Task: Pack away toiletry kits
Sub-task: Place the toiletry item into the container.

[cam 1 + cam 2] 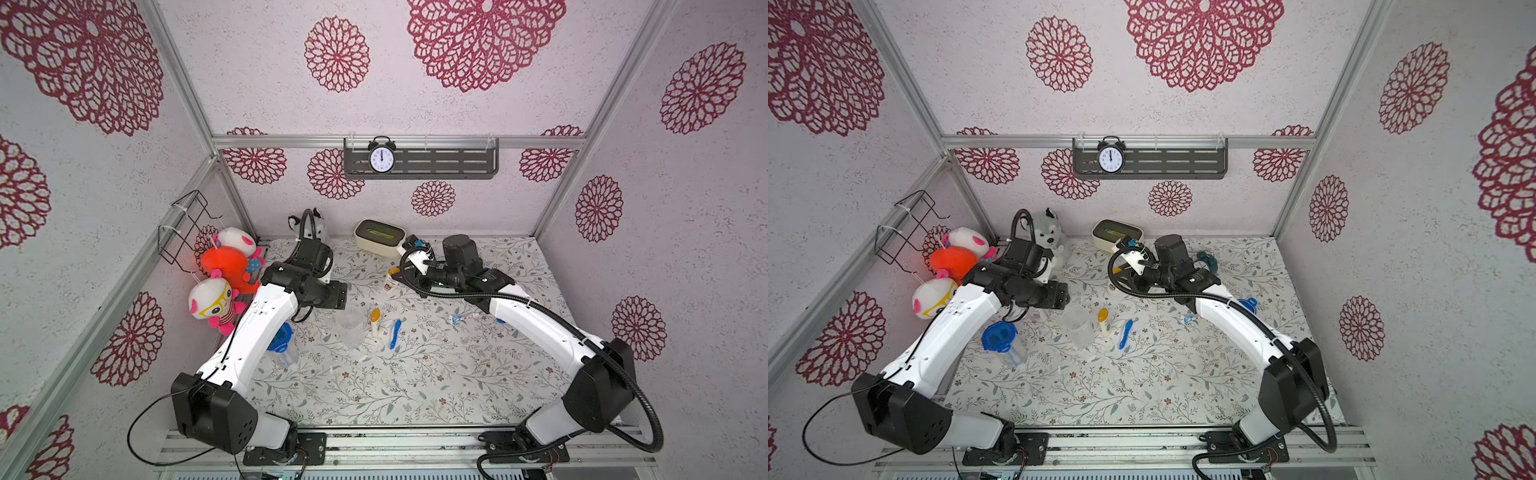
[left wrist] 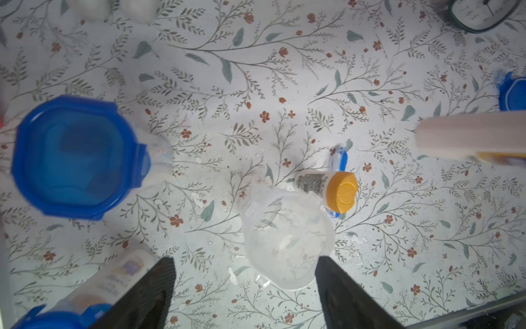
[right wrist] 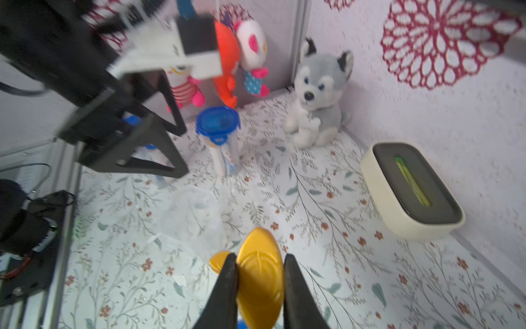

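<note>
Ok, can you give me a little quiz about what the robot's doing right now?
1. True or false: the left fingers are open.
2. The right fingers hold a: A clock, B bottle, C lid?
3. What colour is the toothbrush?
Key: 1 true; 2 B; 3 blue.

A clock [image 1: 381,160] stood on the wall shelf [image 1: 451,164]. A tissue box [image 1: 379,237] sat against the back wall, a husky [image 3: 318,94] in the corner, and three dolls [image 1: 226,266] by the left wall.
</note>
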`<move>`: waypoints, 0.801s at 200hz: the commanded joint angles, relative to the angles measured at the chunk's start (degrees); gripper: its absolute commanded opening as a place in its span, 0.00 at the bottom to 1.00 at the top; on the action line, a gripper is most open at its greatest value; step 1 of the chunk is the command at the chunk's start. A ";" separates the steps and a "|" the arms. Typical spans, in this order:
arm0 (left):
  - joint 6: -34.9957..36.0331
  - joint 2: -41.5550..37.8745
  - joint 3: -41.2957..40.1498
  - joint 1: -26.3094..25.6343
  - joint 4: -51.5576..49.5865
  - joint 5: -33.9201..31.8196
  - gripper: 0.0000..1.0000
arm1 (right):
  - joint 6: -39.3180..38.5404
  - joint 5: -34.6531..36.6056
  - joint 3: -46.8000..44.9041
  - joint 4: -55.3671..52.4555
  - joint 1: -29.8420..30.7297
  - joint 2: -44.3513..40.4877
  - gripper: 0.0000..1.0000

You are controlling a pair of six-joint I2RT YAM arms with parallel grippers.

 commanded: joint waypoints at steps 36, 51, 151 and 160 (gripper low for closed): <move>-9.54 -13.51 -14.98 7.17 13.39 5.44 0.82 | 4.51 -5.80 6.56 2.91 8.68 4.49 0.14; -9.71 -15.25 -16.17 7.33 14.01 5.38 0.81 | 4.10 -3.85 7.73 2.26 10.10 6.83 0.13; -10.33 -15.18 -18.66 7.20 17.39 9.73 0.79 | 0.57 4.74 8.83 2.91 13.30 18.42 0.21; -10.26 -15.15 -18.76 7.26 17.62 9.88 0.78 | 0.32 4.76 8.67 3.13 13.39 19.03 0.23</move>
